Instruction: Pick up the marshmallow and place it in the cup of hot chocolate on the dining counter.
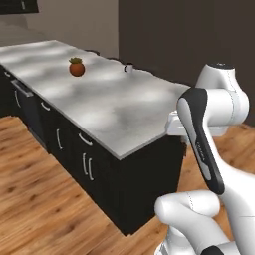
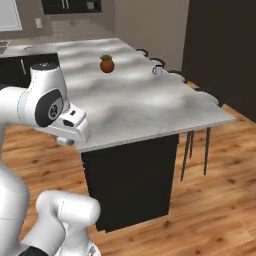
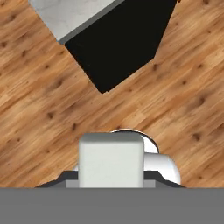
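**Entry: arm parked at the near corner of the counter, cup far off**

- Gripper (image 2: 65, 141): hanging just off the near corner of the dining counter (image 1: 114, 109), about level with the stone edge. Pointing downward. Showing its fingers at the bottom of the hand view, with the white marshmallow held between them.
- Hand view: looking straight down on the wood floor (image 3: 43, 87). Taking in the marbled corner of the counter and its black base at the top of the frame.
- Cup of hot chocolate (image 1: 128, 68): standing upright on the counter top, well away from the gripper, far ahead of it along the slab. Sitting close to the far long edge, on the side away from the cabinet fronts. Appearing as a small pale cylinder with a dark rim.
- Marshmallow: being held between the gripper's fingers, large and plain in the hand view.
- Plant pot (image 1: 76, 67): standing upright, likewise far ahead of the gripper. Lying well apart from the cup, toward the middle of the slab's width.
- Bar stools (image 2: 197, 135): standing along the cup's side of the counter, thin dark legs showing under the overhang, well apart from the gripper.
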Available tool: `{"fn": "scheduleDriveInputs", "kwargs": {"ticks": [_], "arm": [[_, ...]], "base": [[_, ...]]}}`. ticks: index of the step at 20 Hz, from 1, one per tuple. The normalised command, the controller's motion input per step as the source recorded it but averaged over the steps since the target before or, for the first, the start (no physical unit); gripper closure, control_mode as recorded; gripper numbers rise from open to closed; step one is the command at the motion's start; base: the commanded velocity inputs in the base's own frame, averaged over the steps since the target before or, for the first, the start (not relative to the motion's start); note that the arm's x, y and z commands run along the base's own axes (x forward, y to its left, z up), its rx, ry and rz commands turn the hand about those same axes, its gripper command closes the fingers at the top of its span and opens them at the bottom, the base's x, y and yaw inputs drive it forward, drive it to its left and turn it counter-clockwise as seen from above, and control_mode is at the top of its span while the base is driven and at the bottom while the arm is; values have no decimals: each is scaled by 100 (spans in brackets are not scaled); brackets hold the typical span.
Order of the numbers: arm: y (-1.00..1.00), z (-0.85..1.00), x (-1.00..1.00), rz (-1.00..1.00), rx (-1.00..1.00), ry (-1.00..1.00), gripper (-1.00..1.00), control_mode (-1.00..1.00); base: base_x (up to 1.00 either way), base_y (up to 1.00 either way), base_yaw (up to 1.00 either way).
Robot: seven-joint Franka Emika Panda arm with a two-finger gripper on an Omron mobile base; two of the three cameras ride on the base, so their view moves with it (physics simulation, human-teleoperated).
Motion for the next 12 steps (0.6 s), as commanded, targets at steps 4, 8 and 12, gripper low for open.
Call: {"fn": "scheduleDriveInputs", "kwargs": {"ticks": [4, 8, 12], "arm": [[0, 0, 0, 0, 0, 0, 100, 100], [0, 0, 0, 0, 0, 0, 100, 100], [0, 0, 0, 0, 0, 0, 100, 100]], "base": [[14, -100, 36], [10, -100, 38], [10, -100, 41]]}}
